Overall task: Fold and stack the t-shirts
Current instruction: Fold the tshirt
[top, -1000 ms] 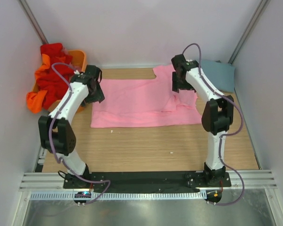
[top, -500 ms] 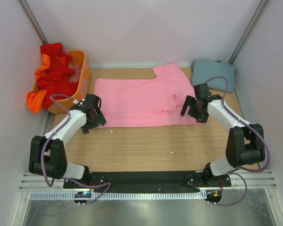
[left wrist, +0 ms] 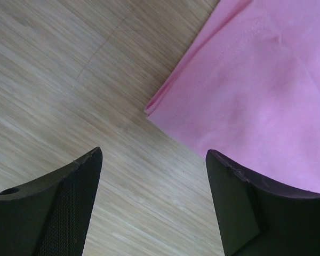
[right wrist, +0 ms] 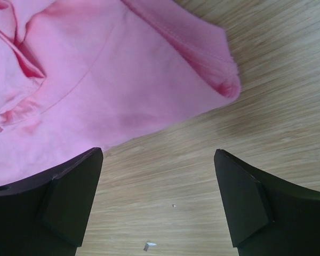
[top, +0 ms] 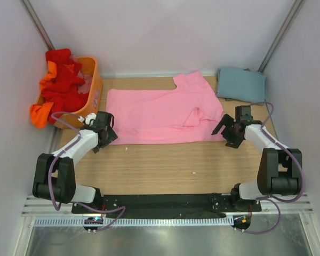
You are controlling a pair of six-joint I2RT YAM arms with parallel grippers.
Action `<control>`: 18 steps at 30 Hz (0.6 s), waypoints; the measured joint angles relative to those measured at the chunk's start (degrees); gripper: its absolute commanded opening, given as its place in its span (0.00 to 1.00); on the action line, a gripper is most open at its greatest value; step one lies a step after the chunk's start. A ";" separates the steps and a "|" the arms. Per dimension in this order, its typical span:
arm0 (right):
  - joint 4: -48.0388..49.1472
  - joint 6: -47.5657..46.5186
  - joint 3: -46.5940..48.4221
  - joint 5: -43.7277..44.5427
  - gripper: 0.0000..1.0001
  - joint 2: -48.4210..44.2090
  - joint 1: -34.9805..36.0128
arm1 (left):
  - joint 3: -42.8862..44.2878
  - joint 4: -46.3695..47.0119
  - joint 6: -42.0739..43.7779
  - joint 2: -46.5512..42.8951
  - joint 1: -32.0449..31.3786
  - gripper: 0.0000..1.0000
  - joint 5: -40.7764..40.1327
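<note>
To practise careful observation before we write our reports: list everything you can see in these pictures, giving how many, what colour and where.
pink t-shirt: 1, light pink, spread flat mid-table
folded shirt: 1, grey-blue, far right corner
clothes heap: count unclear, red and orange, in the basket and spilling over its side
basket: 1, orange, far left
table: 1, light wood, under the shirts
arms: 2, white and black, bolted at the near edge
left gripper: 1, black, open, at the pink t-shirt's near left corner
right gripper: 1, black, open, at its near right corner
</note>
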 measured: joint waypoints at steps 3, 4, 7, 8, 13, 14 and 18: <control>1.55 0.55 -1.18 -0.02 0.91 0.07 -1.66 | -0.15 1.36 -0.83 0.17 0.00 0.79 -1.64; 2.49 0.74 -1.77 -0.02 0.90 0.11 -2.16 | -0.15 1.90 -0.94 0.35 0.00 0.79 -1.99; 4.85 1.42 -3.67 -0.17 0.86 0.70 -3.39 | -0.15 3.69 -1.18 2.05 0.13 0.75 -3.21; 5.66 1.70 -4.31 -0.22 0.84 1.22 -3.69 | -0.15 4.17 -1.20 2.91 0.17 0.74 -3.61; 10.43 3.17 -5.07 -0.83 0.67 2.36 -4.59 | -0.15 5.84 -1.64 6.64 0.39 0.53 -4.37; 11.50 3.21 -5.44 -0.90 0.61 2.36 -4.61 | -0.15 6.14 -1.81 7.21 0.39 0.47 -4.50; 14.88 3.63 -7.10 -1.14 0.32 2.97 -4.90 | -0.15 7.76 -2.54 8.41 0.42 0.00 -4.50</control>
